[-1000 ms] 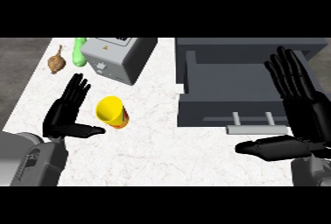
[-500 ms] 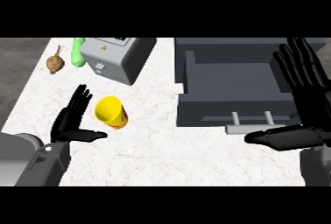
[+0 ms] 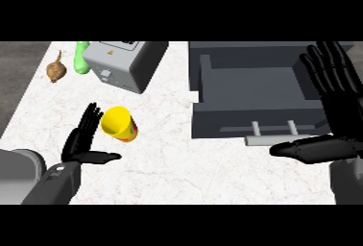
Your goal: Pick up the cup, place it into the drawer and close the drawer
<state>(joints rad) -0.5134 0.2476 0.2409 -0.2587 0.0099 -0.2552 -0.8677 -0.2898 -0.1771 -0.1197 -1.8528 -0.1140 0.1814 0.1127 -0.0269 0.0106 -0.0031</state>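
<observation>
Cup of yellow plastic with an orange band (image 3: 119, 124) stands upright on the white marbled counter (image 3: 184, 168), apart from the open grey drawer (image 3: 212, 122) to its right; the left hand (image 3: 83, 141) stands just beside it on its left, fingers straight and spread, thumb out, holding nothing; the step in hand seems to be the grasp; next, the fingers would need to curl round the cup; the right hand (image 3: 345, 120) rests spread by the drawer's front.
</observation>
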